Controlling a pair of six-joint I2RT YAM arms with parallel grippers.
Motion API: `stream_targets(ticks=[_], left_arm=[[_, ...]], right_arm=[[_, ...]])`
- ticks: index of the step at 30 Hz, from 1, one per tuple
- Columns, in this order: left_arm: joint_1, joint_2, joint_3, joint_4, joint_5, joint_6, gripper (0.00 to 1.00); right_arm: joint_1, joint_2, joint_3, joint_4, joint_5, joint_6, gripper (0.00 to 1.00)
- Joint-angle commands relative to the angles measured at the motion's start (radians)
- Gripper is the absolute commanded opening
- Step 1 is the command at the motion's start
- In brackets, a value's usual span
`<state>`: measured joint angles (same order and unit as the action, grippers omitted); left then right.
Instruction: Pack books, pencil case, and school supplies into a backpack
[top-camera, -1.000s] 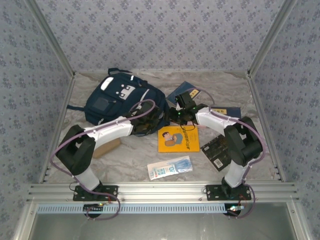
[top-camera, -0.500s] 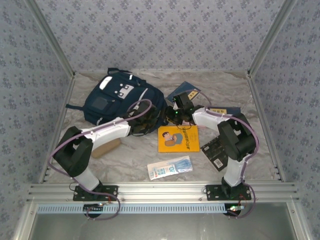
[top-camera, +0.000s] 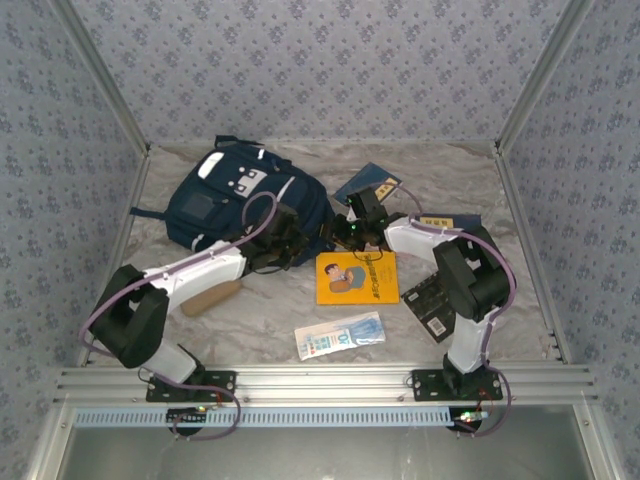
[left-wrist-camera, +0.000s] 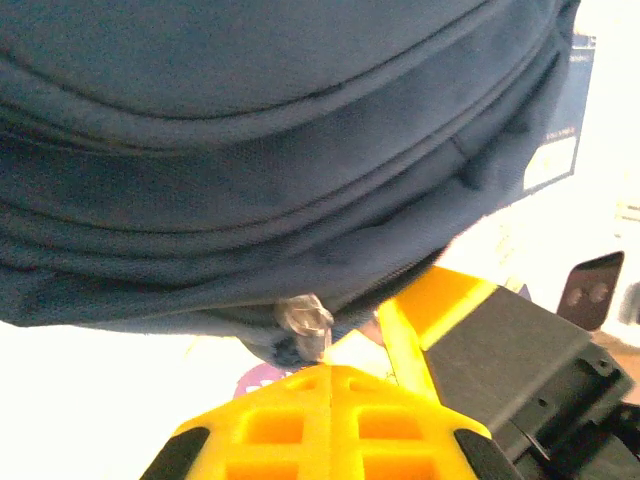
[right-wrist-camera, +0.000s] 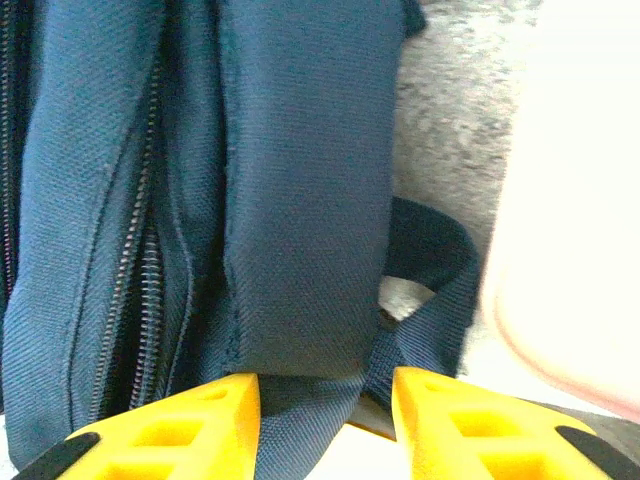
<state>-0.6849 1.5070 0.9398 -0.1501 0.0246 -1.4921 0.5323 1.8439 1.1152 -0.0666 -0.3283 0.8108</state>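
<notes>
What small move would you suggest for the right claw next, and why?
Probably close the right claw on the backpack fold between its open jaws: the shut left claw sits at the zipper pull, so bracing the fabric should help unzipping.

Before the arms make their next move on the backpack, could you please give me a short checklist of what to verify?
1. Left gripper shut at the zipper pull: ok.
2. Pull actually pinched by it: cannot tell.
3. Right gripper straddling a fold of the backpack: ok; clamped or not, cannot tell.
4. Backpack opened for packing: not ok, the zipper in the right wrist view looks only partly open.
5. Orange book and printed packet lying free on the table: ok.
</notes>
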Motion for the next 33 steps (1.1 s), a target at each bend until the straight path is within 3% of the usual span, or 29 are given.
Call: stream_targets(ticks=[1,7,12,18,23,28,33], left_arm=[[0.017,-0.04,-0.014,0.081,0.116,0.049,0.0],[0.038,-0.013,-0.012,0.09,0.237,0.129,0.0],[0.042,-0.011,0.045,-0.009,0.267,0.24,0.0],[0.042,-0.016,0.21,-0.359,0.179,0.571,0.15],[0.046,-0.031,0.26,-0.49,0.127,0.776,0.29],[0.061,-0.129,0.236,-0.522,0.034,0.82,0.35],[0.152,-0.298,0.147,-0.495,0.038,0.804,0.35]], right_arm=[[-0.015,-0.029,0.021,-0.1,0.041,-0.053,0.39],[-0.051,-0.074,0.03,-0.146,0.006,-0.081,0.4],[-0.066,-0.11,0.049,-0.162,-0.022,-0.052,0.41],[-0.048,-0.076,0.178,-0.26,0.031,-0.097,0.43],[-0.009,-0.057,0.242,-0.309,0.038,-0.225,0.45],[0.044,-0.01,0.375,-0.452,0.1,-0.347,0.53],[0.072,0.076,0.507,-0.488,0.049,-0.268,0.51]])
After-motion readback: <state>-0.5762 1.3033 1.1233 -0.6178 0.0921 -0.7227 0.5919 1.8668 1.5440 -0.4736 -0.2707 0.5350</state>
